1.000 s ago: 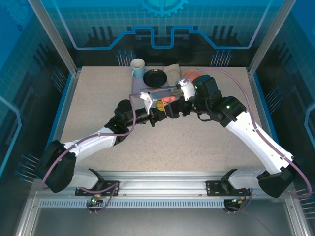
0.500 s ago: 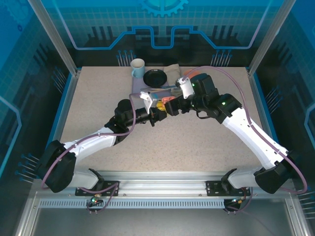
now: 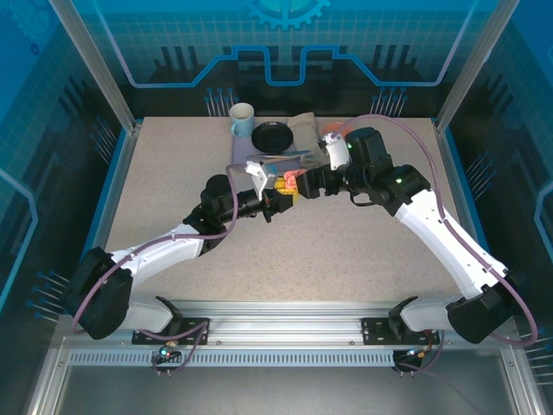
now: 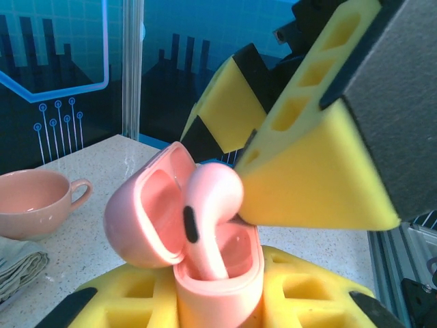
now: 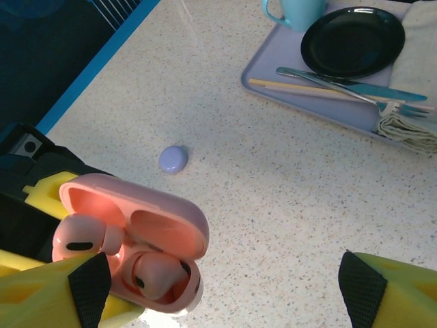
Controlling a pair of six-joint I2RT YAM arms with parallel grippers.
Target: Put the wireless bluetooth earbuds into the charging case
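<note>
Far: tray (image 5: 287, 75), plate (image 5: 351, 41); lilac case (image 5: 173, 158) on table (image 5: 273, 191). Centre: left fingers (image 4: 314, 297) grip pink case (image 4: 218, 290) (lid open); right fingers (image 5: 399, 290) wide, one touching protruding earbud (image 4: 208, 205).

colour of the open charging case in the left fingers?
The plastic charging case is salmon-pink, lid and base alike; left wrist view shows it best.

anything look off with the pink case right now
Yes: one pink earbud stands proud of the open pink case, its stem only partly in the well, while the other earbud sits lower in its well.
</note>
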